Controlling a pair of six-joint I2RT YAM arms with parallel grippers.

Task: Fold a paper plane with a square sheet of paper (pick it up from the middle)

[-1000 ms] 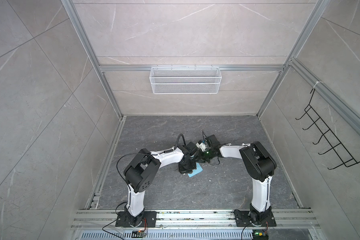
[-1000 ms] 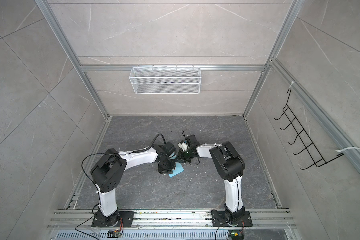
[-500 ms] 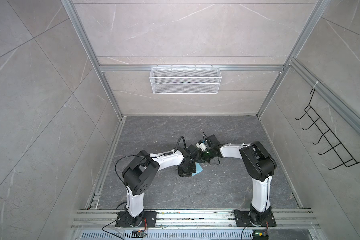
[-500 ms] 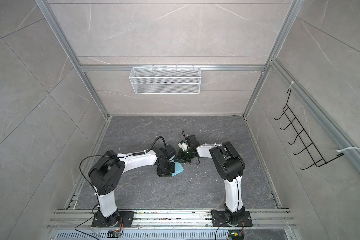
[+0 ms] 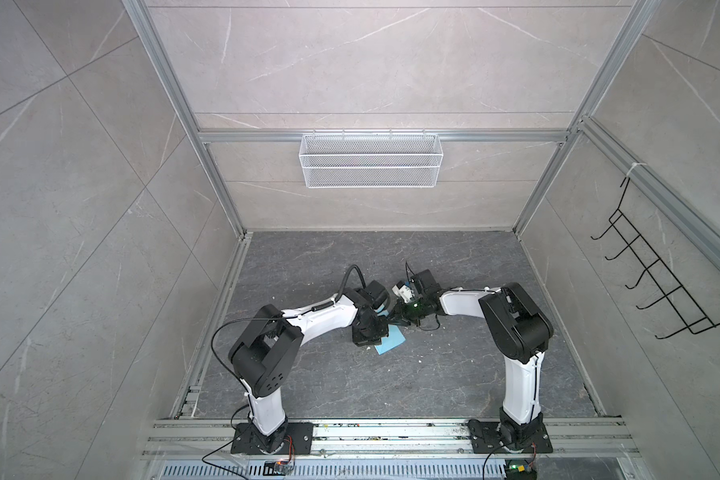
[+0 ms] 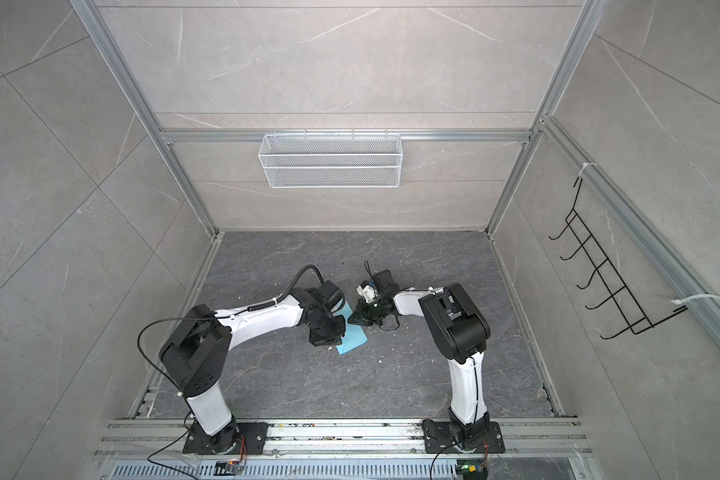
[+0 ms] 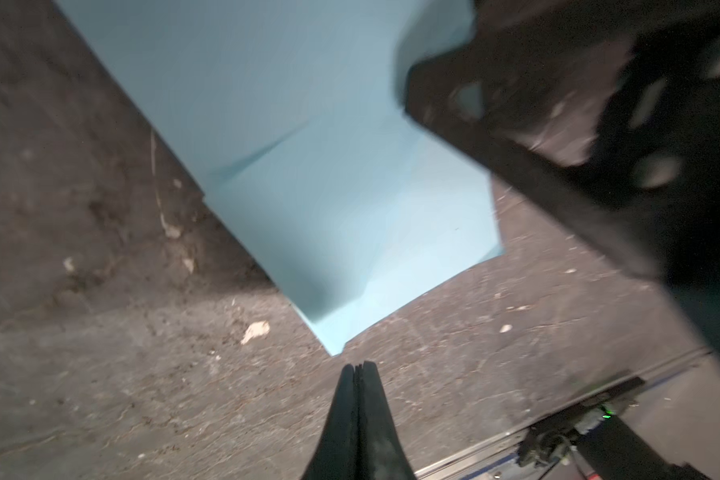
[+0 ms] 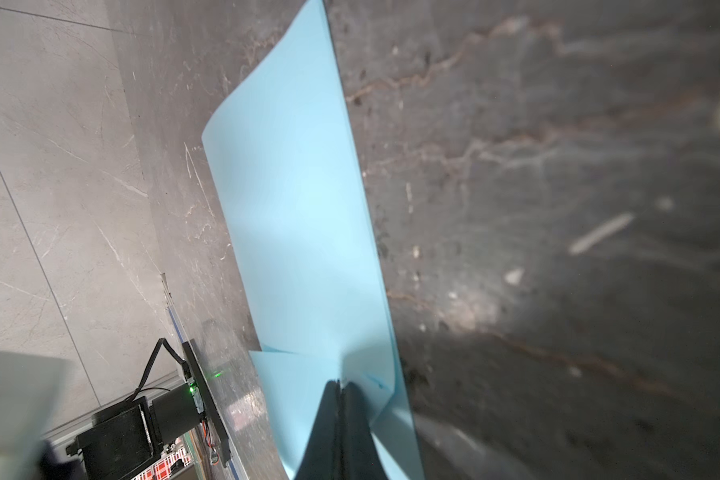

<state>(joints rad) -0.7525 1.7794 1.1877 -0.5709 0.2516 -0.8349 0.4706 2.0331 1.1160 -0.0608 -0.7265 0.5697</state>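
Note:
The light-blue sheet of paper (image 5: 393, 340) (image 6: 353, 338) lies folded over on the dark floor between both arms, with creases across it (image 7: 329, 187). In the right wrist view the far short edge of the sheet (image 8: 296, 199) curls up. My left gripper (image 7: 359, 365) (image 5: 374, 345) is shut and empty, its tips just off the sheet's near corner. My right gripper (image 8: 339, 384) (image 5: 389, 328) is shut, its tips resting on the paper beside a raised flap; I see no paper between its jaws. No finished paper plane is in view.
A white wire basket (image 5: 371, 160) hangs on the back wall and a black hook rack (image 5: 649, 282) on the right wall. Small white scraps (image 7: 255, 332) dot the stone floor. Metal rails (image 5: 371, 432) run along the front, under both arm bases.
My left gripper has moved a little to the left, to just past the paper's near corner, and its elbow has swung out to the left. The right arm has stayed put.

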